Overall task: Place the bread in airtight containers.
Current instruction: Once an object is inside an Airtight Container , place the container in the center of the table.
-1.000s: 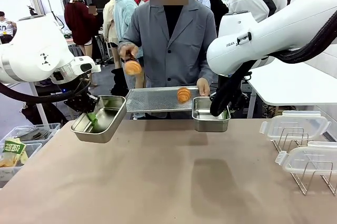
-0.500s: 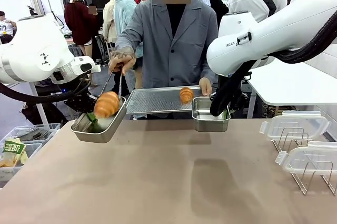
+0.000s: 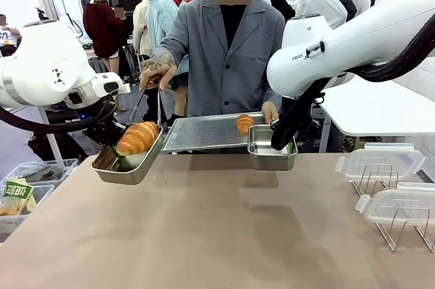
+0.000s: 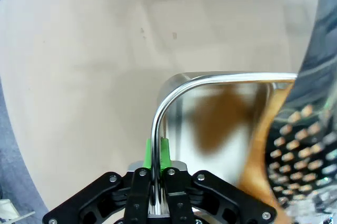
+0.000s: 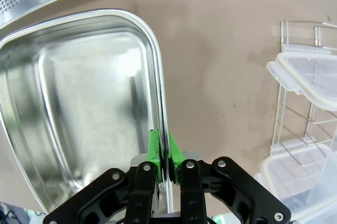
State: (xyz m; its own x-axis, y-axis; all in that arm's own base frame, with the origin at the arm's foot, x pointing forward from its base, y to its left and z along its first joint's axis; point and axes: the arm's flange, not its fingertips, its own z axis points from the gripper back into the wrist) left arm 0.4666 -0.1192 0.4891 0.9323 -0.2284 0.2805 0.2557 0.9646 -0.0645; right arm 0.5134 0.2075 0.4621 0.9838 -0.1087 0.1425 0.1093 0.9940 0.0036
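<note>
The left gripper (image 4: pixel 156 153) is clamped on the rim of the left container (image 3: pixel 126 165), and the right gripper (image 5: pixel 164 153) on the rim of the right container (image 3: pixel 272 158). Such thin-edge grips may pivot when the roll (image 3: pixel 138 138), held in the person's tongs (image 3: pixel 160 109) just over the left one, lands. The second roll (image 3: pixel 244 124) could slide off the hand-held tray (image 3: pixel 204 131). The tan table (image 3: pixel 204 234) lies smooth, with lids (image 3: pixel 377 161) racked at the right and a cluttered workroom behind.
</note>
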